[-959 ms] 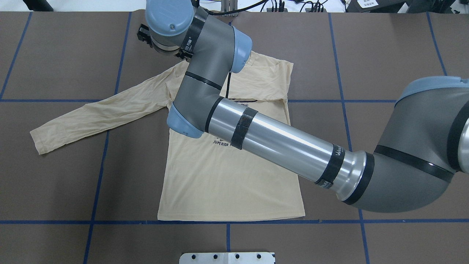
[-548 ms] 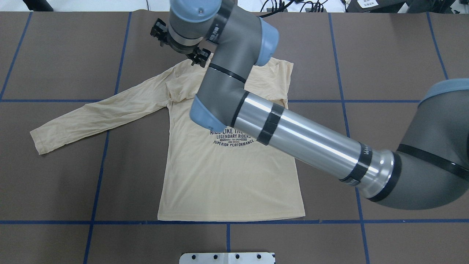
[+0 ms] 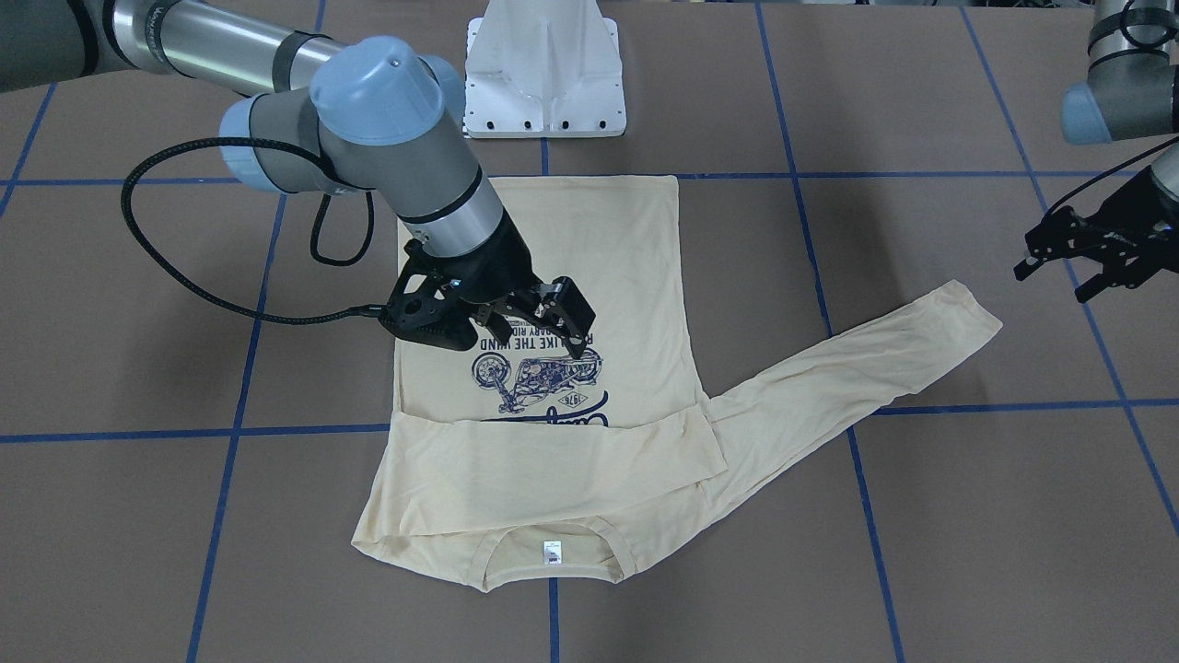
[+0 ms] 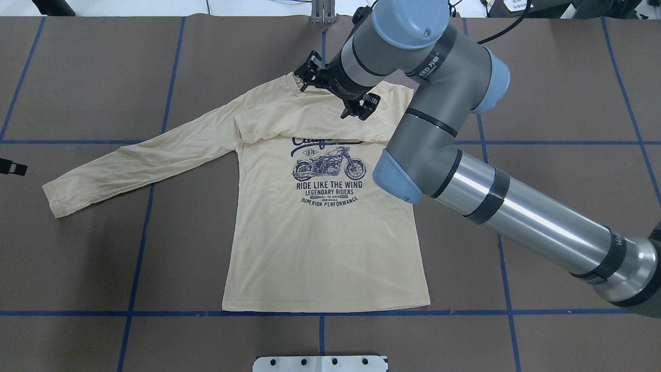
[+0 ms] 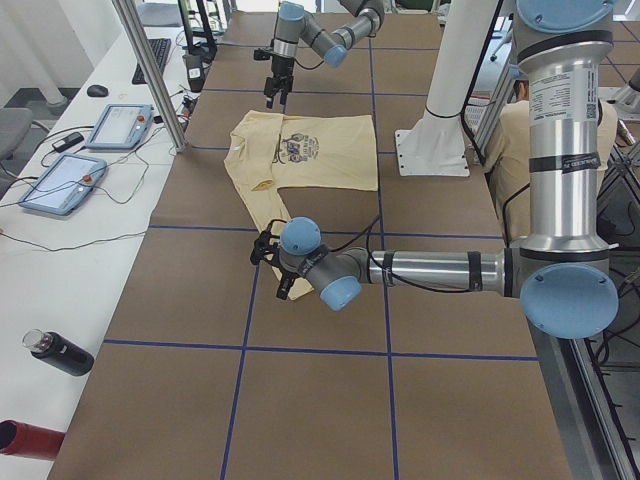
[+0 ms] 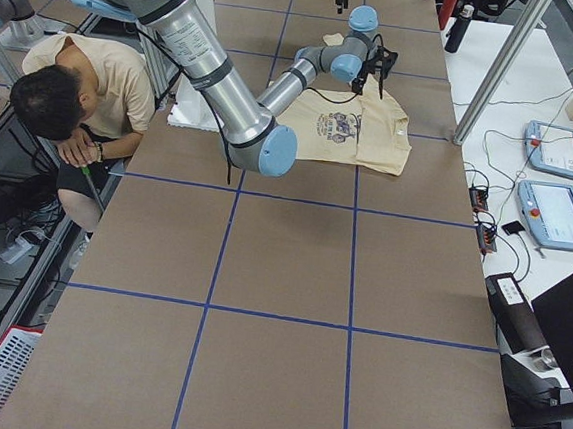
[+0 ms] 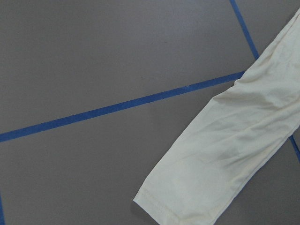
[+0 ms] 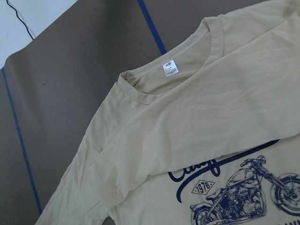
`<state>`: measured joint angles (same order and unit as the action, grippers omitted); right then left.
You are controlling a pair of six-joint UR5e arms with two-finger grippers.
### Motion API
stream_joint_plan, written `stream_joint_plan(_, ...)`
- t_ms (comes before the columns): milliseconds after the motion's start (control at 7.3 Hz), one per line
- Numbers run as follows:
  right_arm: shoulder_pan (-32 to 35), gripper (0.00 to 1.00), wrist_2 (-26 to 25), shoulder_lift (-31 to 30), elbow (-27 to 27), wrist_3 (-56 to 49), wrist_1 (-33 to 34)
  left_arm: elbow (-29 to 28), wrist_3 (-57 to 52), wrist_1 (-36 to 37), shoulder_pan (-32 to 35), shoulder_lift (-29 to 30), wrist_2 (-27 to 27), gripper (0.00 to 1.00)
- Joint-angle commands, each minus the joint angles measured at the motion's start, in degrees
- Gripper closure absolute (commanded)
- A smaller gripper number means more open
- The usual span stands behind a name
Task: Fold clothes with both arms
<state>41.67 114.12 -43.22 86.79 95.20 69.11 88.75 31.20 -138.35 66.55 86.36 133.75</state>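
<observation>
Two pincers, both spread and empty: your right pincer (image 3: 532, 331) hangs above the T-shirt (image 4: 320, 248) chest. Your left pincer (image 3: 1052, 281) hovers beyond the outstretched sleeve (image 4: 129, 160) — 9 o'clock from overhead.

The right arm (image 4: 526, 217) slants over the table's (image 4: 77, 258) right half, and the right gripper (image 3: 497, 324), jaws apart, hangs above the shirt's (image 4: 320, 258) chest, barring that side from above. The spread sleeve (image 4: 134, 160), the lower body and the hem lie uncovered with bare table round them. The left gripper (image 3: 1055, 276), jaws apart, hangs near the cuff, and the base (image 4: 320, 363) stands near the hem.
</observation>
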Motion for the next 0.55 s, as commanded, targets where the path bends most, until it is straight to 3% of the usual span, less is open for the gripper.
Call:
stream_joint_plan(0,-0.01,0.01,-0.22,-2.04,1.54,0.42,-3.36,-3.31,1.93,-2.0,-3.69,2.23,-4.54,0.15)
stream_joint_plan(137,-0.01,0.01,-0.22,-2.04,1.54,0.51,-3.36,-4.8,1.93,-2.1,-4.92,2.24,-4.63,0.29)
stream_joint_plan(411,-0.53,0.01,-1.35,-2.57,1.36,0.08,-3.45,-7.97,2.02,-2.1,-6.16,3.81,-4.29,0.47)
